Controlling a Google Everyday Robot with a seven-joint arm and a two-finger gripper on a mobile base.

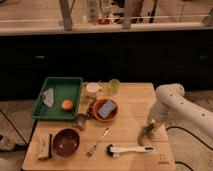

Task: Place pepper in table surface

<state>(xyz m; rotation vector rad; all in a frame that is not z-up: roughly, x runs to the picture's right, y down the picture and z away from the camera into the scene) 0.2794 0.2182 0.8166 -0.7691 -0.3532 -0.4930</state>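
The pepper point(145, 134), a slim curved green chili, is at the right front of the table surface point(132, 100), a light tan wooden top. Its lower end is at the wood, just above the brush. My gripper point(150, 123) is at the end of the white arm point(170, 100), which comes in from the right. The gripper is right over the pepper's upper end, low above the table. I cannot tell whether the pepper rests fully on the wood.
A white-handled brush point(127, 149) lies at the front beside a fork point(97, 141). A dark red bowl point(66, 141), an orange bowl with a blue sponge point(105, 109), a green tray point(57, 85), a white cup point(92, 90) and a pale green cup point(114, 86) fill the left and middle.
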